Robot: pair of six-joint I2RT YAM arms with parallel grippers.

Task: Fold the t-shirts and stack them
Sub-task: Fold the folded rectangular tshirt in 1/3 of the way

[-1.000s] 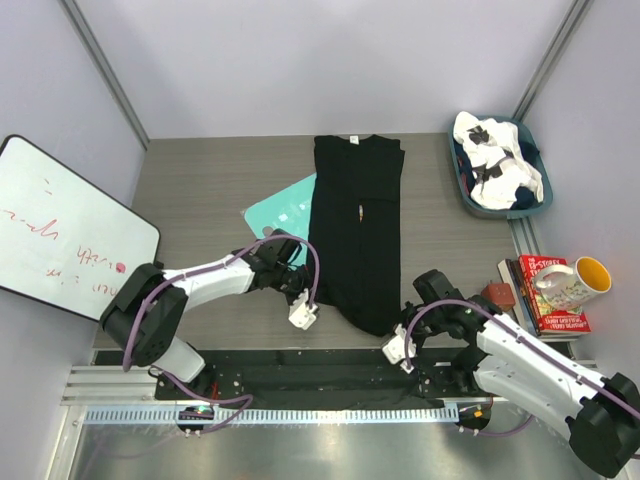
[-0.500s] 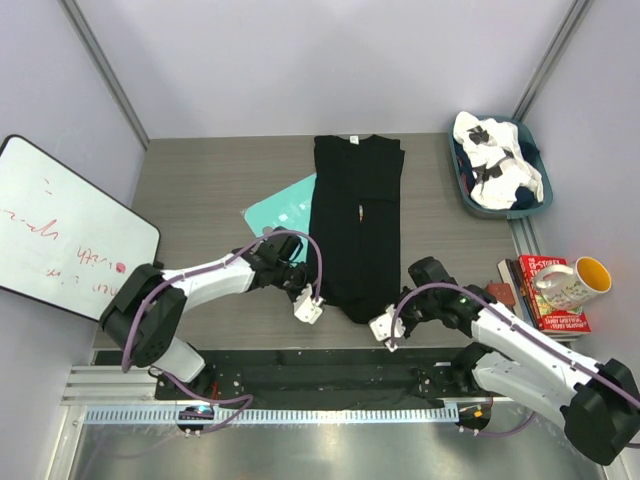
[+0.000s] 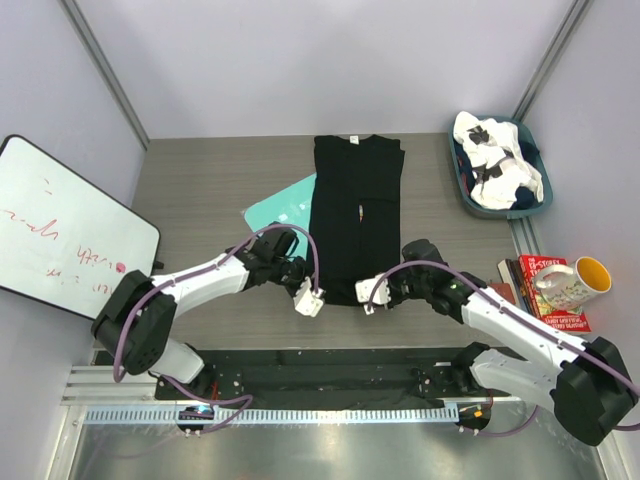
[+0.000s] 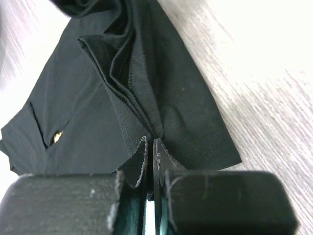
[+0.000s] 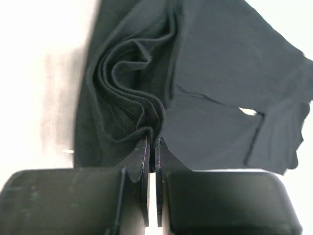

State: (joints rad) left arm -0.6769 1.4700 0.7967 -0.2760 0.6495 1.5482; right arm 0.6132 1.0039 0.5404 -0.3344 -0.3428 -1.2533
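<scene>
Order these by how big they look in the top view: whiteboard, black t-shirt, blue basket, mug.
The whiteboard looks biggest, even though it is cut by the frame edge; next the black t-shirt.
Then the blue basket.
Smallest, the mug.

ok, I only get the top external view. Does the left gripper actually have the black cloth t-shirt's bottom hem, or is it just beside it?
Observer: It has it. The left wrist view shows the left gripper shut on the black cloth t-shirt, stitched hem pinched in its jaws.
Operator: And the right?
Observer: The right gripper is shut on the hem too, per its wrist view.
Operator: Single layer?
Observer: No. Both wrist views show several bunched layers fanning out from the pinch.
</scene>
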